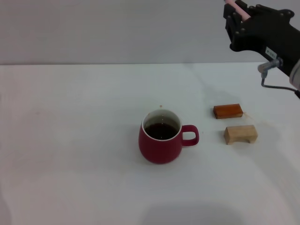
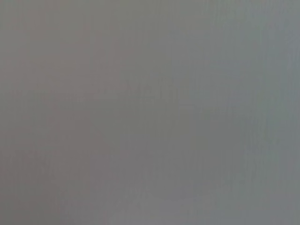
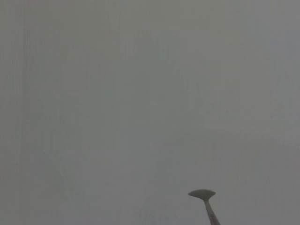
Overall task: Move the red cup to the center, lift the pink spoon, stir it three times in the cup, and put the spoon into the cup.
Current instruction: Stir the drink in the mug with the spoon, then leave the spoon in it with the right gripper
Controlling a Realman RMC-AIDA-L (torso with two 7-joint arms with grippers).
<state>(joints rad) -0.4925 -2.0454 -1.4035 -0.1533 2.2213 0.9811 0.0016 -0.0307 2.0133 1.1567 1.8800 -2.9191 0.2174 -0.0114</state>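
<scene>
The red cup (image 1: 161, 140) stands near the middle of the white table (image 1: 70, 140), dark liquid inside, its handle pointing right. High at the top right, well above and behind the cup, my right gripper (image 1: 236, 16) is shut on the pink spoon (image 1: 244, 14), whose pale pink handle shows between the black fingers. The right wrist view shows the spoon's silver bowl (image 3: 202, 193) and thin neck against a plain grey background. My left gripper appears in no view, and the left wrist view shows only blank grey.
Right of the cup, an orange block (image 1: 228, 111) lies on the table, with a tan block (image 1: 240, 134) just in front of it. A grey wall runs behind the table's far edge.
</scene>
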